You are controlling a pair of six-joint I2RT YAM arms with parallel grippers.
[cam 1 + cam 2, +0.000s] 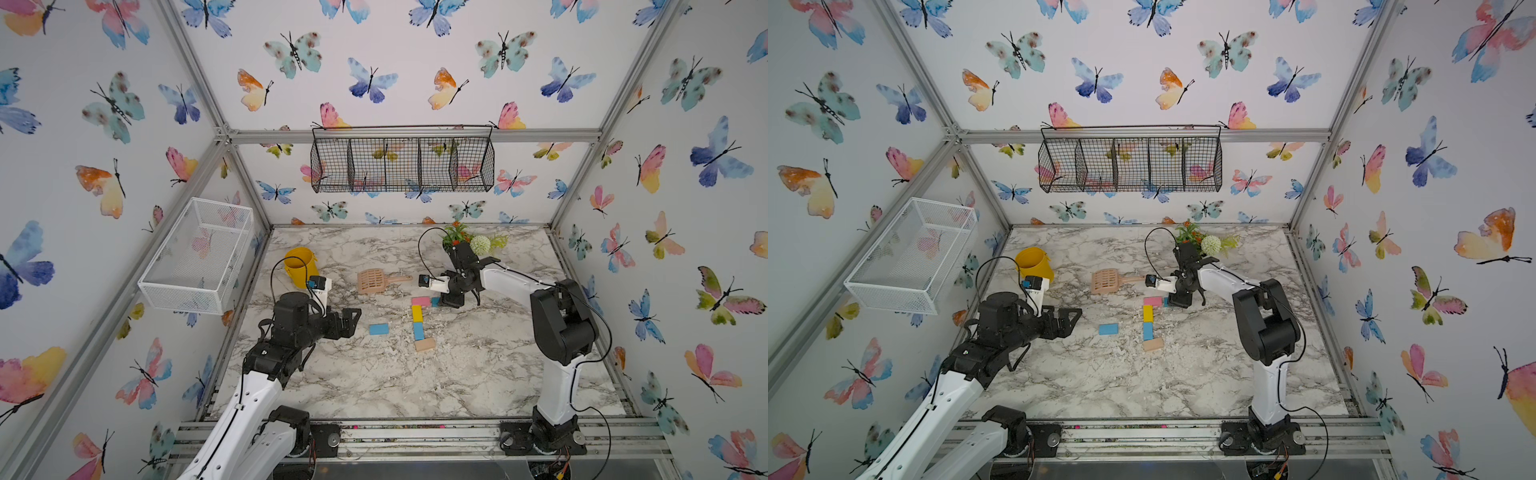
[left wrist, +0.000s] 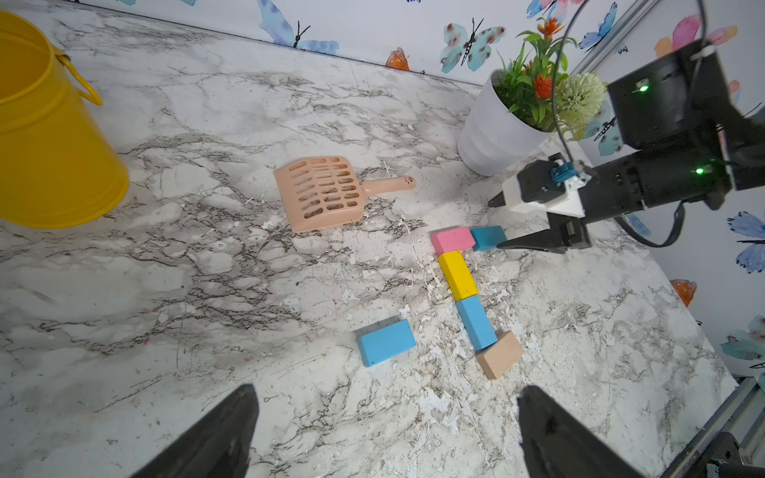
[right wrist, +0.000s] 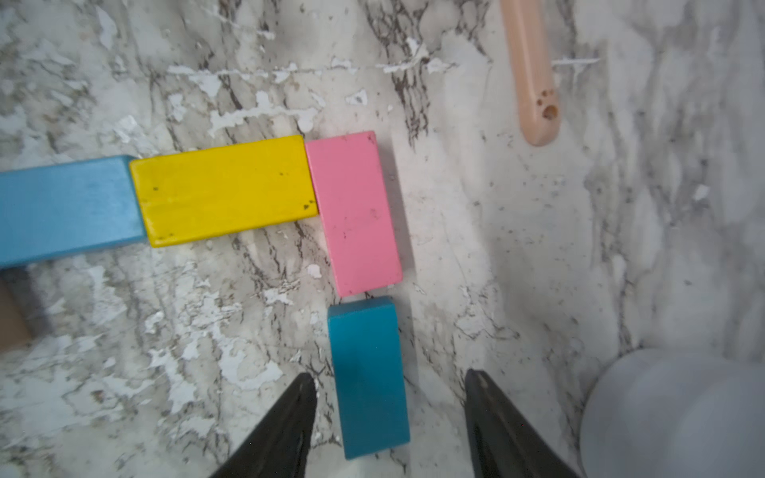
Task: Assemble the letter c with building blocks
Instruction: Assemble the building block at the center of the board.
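Observation:
Four building blocks lie end to end on the marble table: pink (image 1: 420, 301), yellow (image 1: 417, 313), light blue (image 1: 418, 331) and tan (image 1: 425, 344) at the near end. A teal block (image 3: 368, 376) lies flat just off the pink block's (image 3: 354, 211) end. My right gripper (image 3: 391, 374) is open, straddling the teal block with a gap on each side. Another light blue block (image 2: 386, 342) lies alone to the left of the row. My left gripper (image 2: 389, 391) hovers open and empty, left of that loose block in both top views.
A peach slotted scoop (image 1: 374, 281) lies just behind the blocks. A yellow bucket (image 1: 300, 266) stands at the back left and a white flower pot (image 2: 490, 132) right behind the right arm. A white wire basket (image 1: 199, 253) hangs on the left wall.

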